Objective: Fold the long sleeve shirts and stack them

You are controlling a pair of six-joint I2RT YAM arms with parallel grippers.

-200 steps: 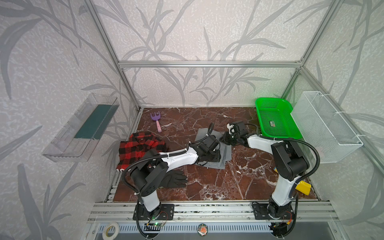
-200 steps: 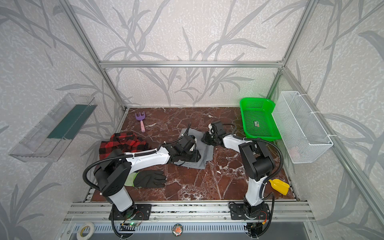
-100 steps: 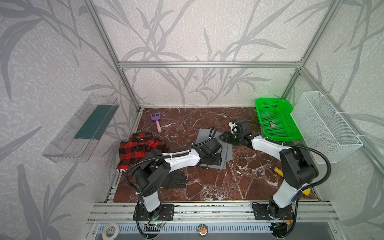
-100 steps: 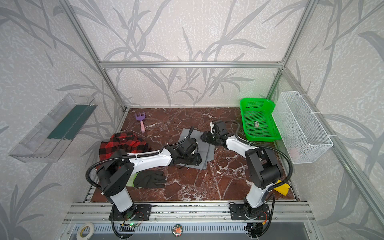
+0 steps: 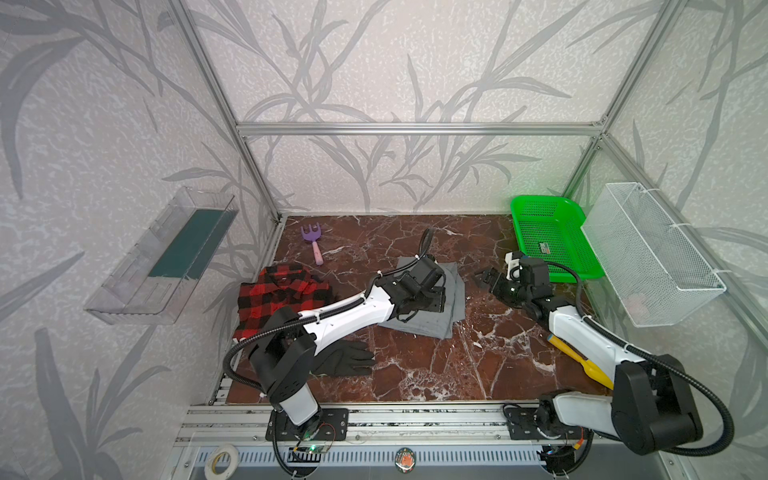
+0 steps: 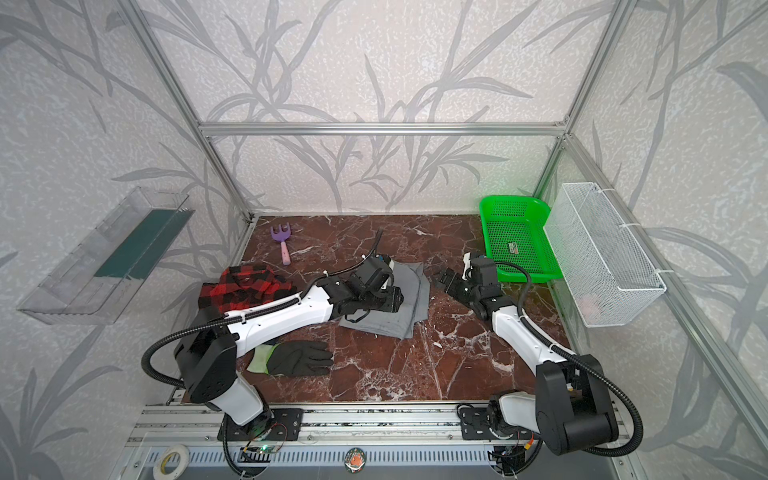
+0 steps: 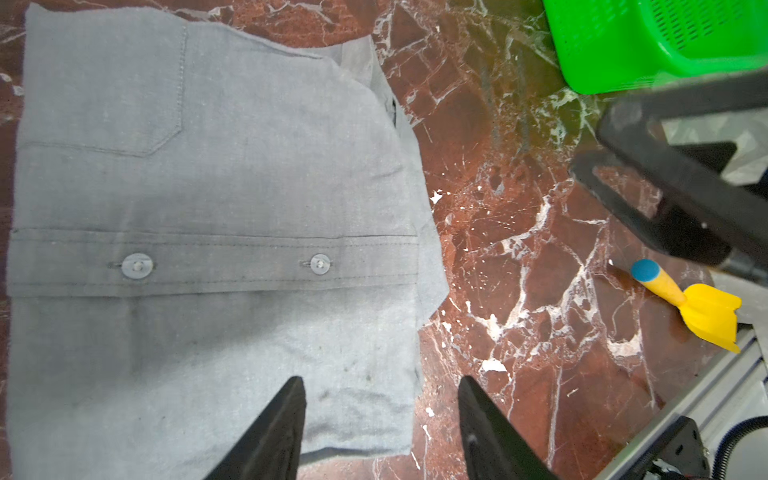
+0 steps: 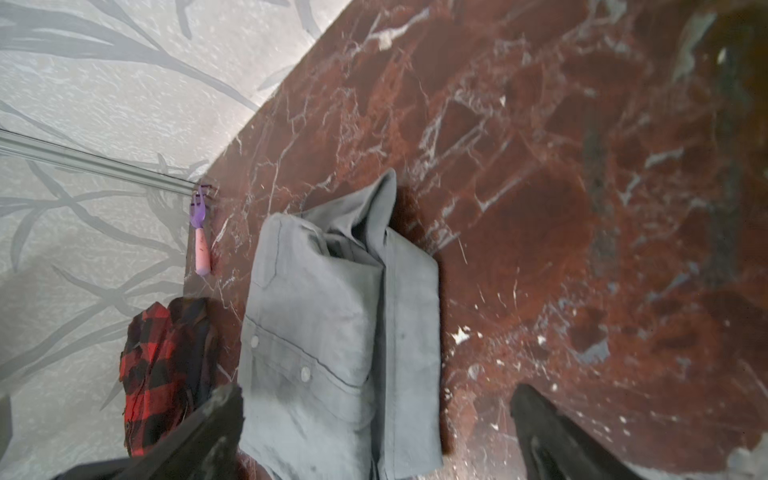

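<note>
top views first: in both top views the left gripper [image 5: 437, 300] sits well above the grey shirt [image 5: 455, 291]. the shirt lies under and just past its tips as a compact folded rectangle on the marble table [image 5: 457, 365]. the right gripper [image 5: 484, 279] is just beside the shirt's edge, not touching the cloth, tips pointing toward the left gripper. the plaid shirt [image 6: 243, 286] is back behind the left gripper, near that arm's elbow and well apart from the right gripper. it's a crumpled heap.

left wrist view: the left gripper [image 7: 380, 380] has its jaws apart with nothing pinched between them, so it's let go. one jaw hangs over a corner of the grey shirt [image 7: 208, 187], the other over bare marble. buttons and pocket face up, edges fairly square.

right wrist view: the right gripper [image 8: 378, 390] is spread wide and empty too. the grey shirt [image 8: 332, 324] lies ahead of it, closer to one jaw, and the plaid shirt [image 8: 162, 374] is out past that same jaw.

my read: the grey fold looks basically done and both grippers are released, so this is the switch between shirts. the next move calls for moving the left gripper away from the grey fold. after that the plaid one needs spreading flat, folding and stacking with the grey one. it's bunched up, so finding a hem or collar to pinch will be the fiddly bit imo.
</note>
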